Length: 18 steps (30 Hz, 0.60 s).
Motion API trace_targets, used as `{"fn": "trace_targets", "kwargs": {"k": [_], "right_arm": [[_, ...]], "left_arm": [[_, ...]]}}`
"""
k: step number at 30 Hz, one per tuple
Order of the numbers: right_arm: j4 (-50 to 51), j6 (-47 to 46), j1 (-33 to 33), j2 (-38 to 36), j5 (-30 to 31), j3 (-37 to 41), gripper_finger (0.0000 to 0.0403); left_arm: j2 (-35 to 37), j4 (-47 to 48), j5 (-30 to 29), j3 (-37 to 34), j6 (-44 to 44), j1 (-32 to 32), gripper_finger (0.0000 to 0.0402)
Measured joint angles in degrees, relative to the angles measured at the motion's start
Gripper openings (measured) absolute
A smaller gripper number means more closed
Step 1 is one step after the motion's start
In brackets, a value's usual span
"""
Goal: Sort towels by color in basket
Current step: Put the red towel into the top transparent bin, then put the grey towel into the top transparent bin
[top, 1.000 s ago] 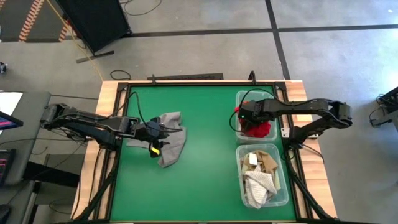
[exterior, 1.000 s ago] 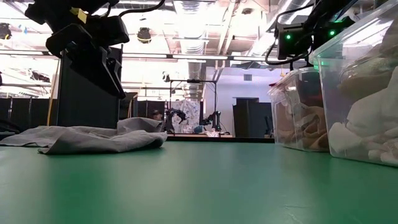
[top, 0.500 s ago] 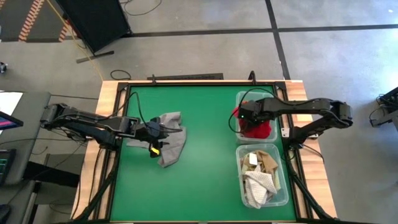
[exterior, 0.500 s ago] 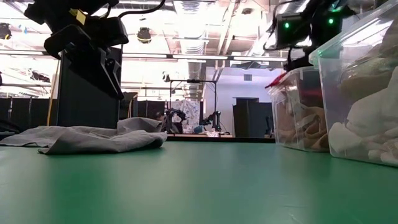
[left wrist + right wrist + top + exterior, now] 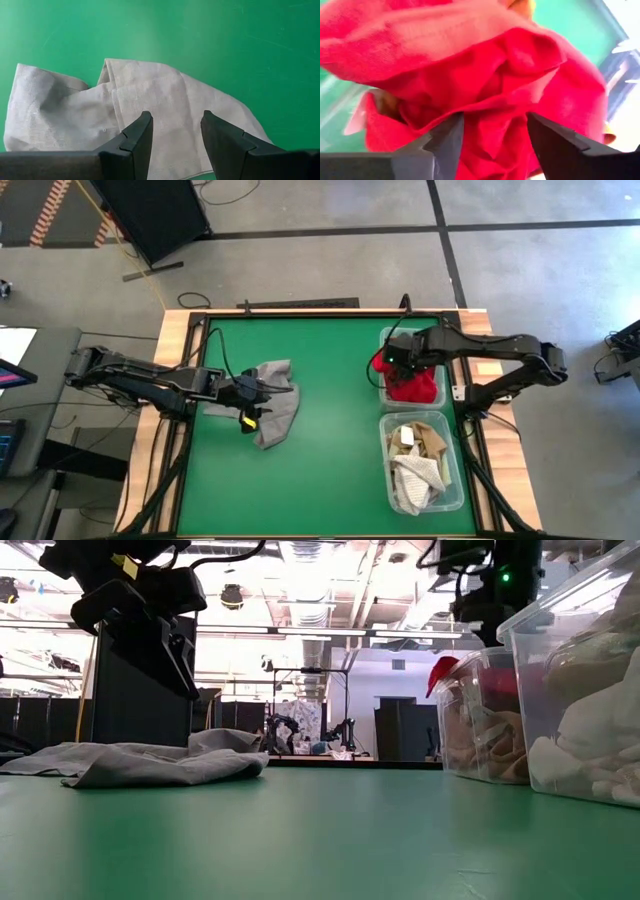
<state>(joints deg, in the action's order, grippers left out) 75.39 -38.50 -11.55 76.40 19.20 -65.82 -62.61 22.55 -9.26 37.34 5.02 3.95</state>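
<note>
A grey towel (image 5: 275, 415) (image 5: 160, 762) (image 5: 140, 110) lies crumpled on the green table, left of the middle. My left gripper (image 5: 250, 395) (image 5: 175, 665) (image 5: 175, 125) hangs open just above it, clear of the cloth. A red towel (image 5: 415, 387) (image 5: 485, 75) lies heaped in the far clear bin (image 5: 410, 329). One red fold (image 5: 441, 668) stands up over the bin's left rim. My right gripper (image 5: 393, 360) (image 5: 487, 610) (image 5: 492, 130) is open above that towel, near the rim. Whether its fingers brush the cloth, I cannot tell.
A second clear bin (image 5: 455, 420) (image 5: 580, 680) stands near the table's right near corner, holding tan and white towels (image 5: 418, 460). Orange cloth shows under the red towel in the far bin. Open green table lies between the grey towel and the bins.
My right gripper has risen from inside the far bin and shifted slightly toward the far edge. A fold of the red towel has come up and now stands over the bin's left rim. The left arm and the grey towel have kept still.
</note>
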Motion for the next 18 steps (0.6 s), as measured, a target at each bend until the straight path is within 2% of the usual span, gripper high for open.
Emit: {"fn": "trace_targets", "kwargs": {"k": [6,18], "right_arm": [[1.86,1.55,0.66,-0.02,0.28,-4.87,0.0255],[0.96,5.07,7.52,-0.03,1.16,-13.83,0.0255]], "left_arm": [[0.0,0.16,0.0,0.0,0.17,0.0,0.0157],[0.02,4.96,-2.06,0.0,-0.89,0.0,0.0167]]}}
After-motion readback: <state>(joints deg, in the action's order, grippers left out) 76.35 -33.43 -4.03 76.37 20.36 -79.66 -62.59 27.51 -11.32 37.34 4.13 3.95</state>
